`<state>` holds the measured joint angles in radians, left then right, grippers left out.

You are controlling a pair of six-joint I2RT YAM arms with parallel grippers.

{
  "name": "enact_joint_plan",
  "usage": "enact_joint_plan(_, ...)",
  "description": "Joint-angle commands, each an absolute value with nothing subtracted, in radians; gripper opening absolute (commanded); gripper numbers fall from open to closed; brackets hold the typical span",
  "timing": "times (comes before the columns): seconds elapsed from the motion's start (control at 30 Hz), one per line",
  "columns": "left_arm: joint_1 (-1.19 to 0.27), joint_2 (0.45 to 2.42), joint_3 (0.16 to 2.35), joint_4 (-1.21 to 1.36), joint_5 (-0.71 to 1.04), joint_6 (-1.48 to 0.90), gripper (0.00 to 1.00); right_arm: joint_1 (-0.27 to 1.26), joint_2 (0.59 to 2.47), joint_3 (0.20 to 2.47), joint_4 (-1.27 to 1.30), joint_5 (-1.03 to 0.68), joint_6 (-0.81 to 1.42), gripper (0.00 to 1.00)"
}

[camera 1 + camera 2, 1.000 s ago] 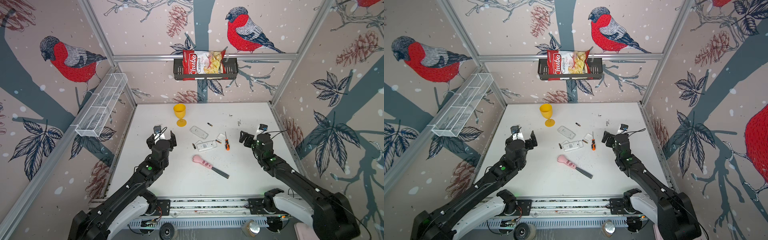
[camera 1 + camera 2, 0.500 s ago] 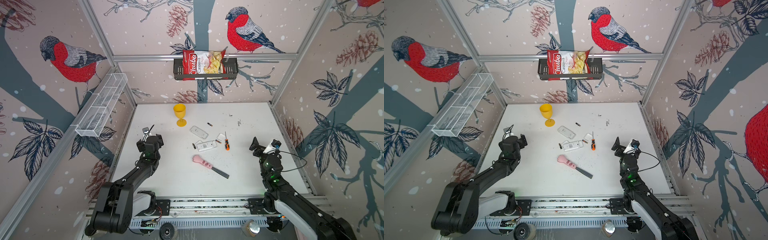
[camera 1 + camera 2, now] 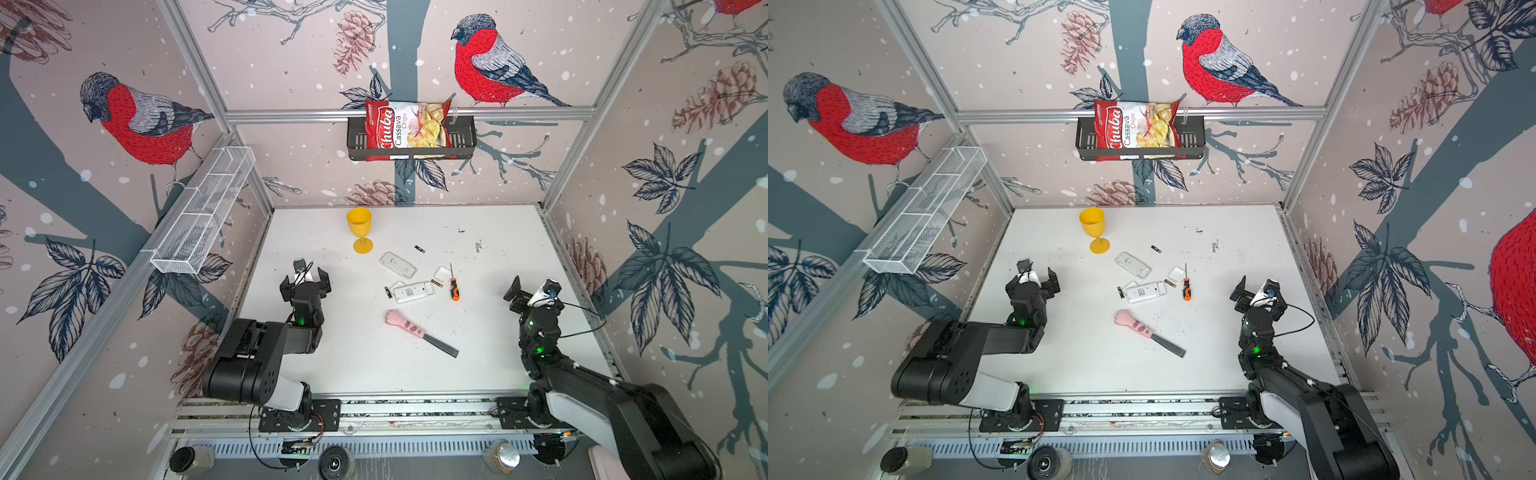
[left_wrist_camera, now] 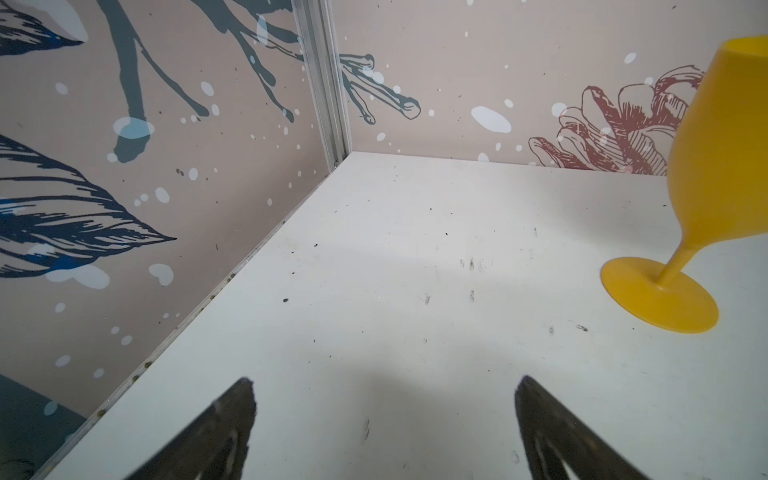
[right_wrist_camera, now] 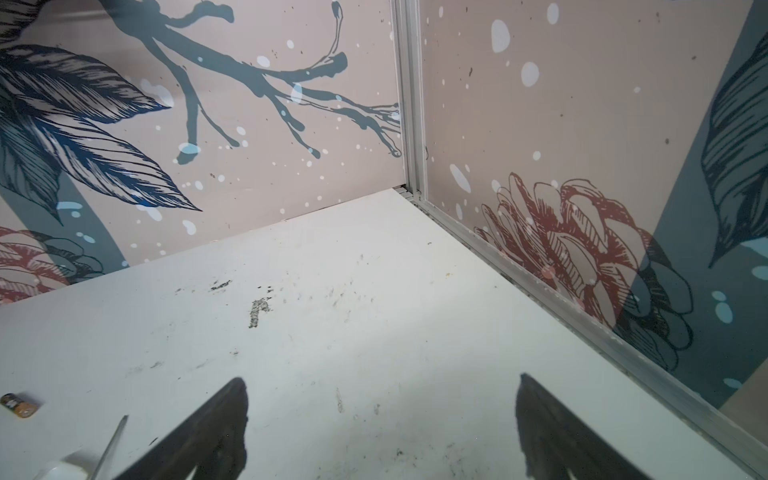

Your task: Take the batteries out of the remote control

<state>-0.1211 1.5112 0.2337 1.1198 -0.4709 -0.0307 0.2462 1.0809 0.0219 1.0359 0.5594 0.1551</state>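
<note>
Change: both arms have folded back from mid-table; the left gripper and right gripper stand with jaws wide apart, empty.
Batteries: three slim black cells with gold-orange ends, loose on the table. One lies apart toward the back. The other two lie at either end of the white remote control.
Clearance: bare tabletop between grippers and clutter; a side wall near each arm.

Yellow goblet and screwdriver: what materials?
Yellow goblet: probably moulded plastic, opaque with a satin sheen, one even colour through bowl, stem and foot. Screwdriver: thin grey shaft looks like metal; orange-and-black handle likely plastic or rubber, too small to tell.
</note>
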Motion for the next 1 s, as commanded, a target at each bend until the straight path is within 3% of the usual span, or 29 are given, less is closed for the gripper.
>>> enact_joint_plan(0.0,-0.121,1.542,0.216,1.324,-0.459,-0.007,0.96,0.237,1.137,0.024,1.222,0.597,0.163,1.0)
enact_joint_plan(0.1,-0.131,1.587,0.192,1.439,-0.476,0.013,0.96,0.235,1.169,0.028,1.264,0.592,0.113,1.0)
enact_joint_plan(0.37,-0.132,1.581,0.201,1.412,-0.475,0.009,0.96,0.248,1.482,-0.052,1.799,0.544,-0.072,0.99)
enact_joint_plan(0.5,-0.132,1.583,0.201,1.414,-0.474,0.01,0.96,0.228,1.533,-0.011,1.752,0.482,-0.074,1.0)
enact_joint_plan(0.67,-0.132,1.581,0.2,1.417,-0.474,0.01,0.97,0.126,1.501,0.157,1.349,0.357,0.025,1.0)
enact_joint_plan(0.73,-0.132,1.582,0.199,1.419,-0.473,0.011,0.97,0.033,1.512,0.243,1.189,0.197,0.072,1.0)
enact_joint_plan(0.97,-0.131,1.582,0.2,1.417,-0.474,0.011,0.97,0.032,1.503,0.238,1.191,0.187,0.076,0.99)
